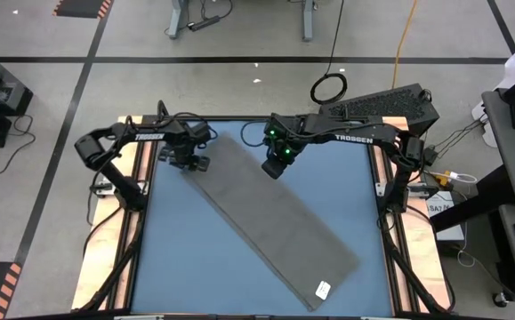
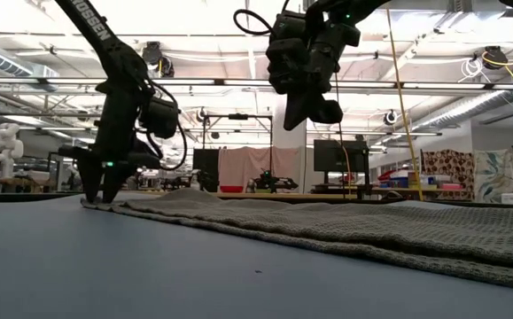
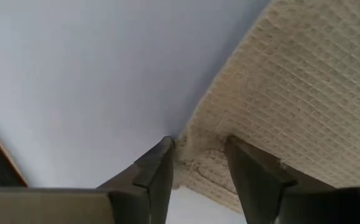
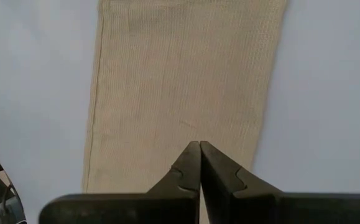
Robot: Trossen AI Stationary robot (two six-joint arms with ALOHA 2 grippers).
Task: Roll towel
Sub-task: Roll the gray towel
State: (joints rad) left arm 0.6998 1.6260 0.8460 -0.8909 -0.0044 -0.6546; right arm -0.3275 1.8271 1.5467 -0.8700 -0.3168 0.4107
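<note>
Your towel point(image 1: 270, 222) lies flat on the blue table point(image 1: 177, 258), folded into a long narrow strip that runs diagonally from the far left part of the tabletop toward the near right. Its small white tag point(image 1: 323, 289) sits near the near-right end, close to the table's front edge. In the low view the towel point(image 2: 345, 226) shows as a low, slightly rumpled layer of waffle-textured cloth, and you can see two stacked layers along its near edge.

Your left gripper point(image 1: 189, 163) is down at the far-left corner of the strip. In the low view its fingertips point(image 2: 92, 202) reach the tabletop right at the towel's end. The left wrist view shows the two fingers point(image 3: 158, 174) standing apart with the bunched corner of the cloth point(image 3: 198, 158) between them; the fabric puckers there, but you cannot tell whether the fingers are pressing it, so the grip is unsure.

Your right gripper point(image 1: 275, 167) hangs over the far long edge of the strip, well above the cloth; in the low view it point(image 2: 305, 111) is clearly raised off the table. Its jaws are pressed together with nothing between them, as the right wrist view shows, with the length of the towel point(image 4: 180, 87) stretching away beneath the fingers point(image 4: 189, 168).
</note>
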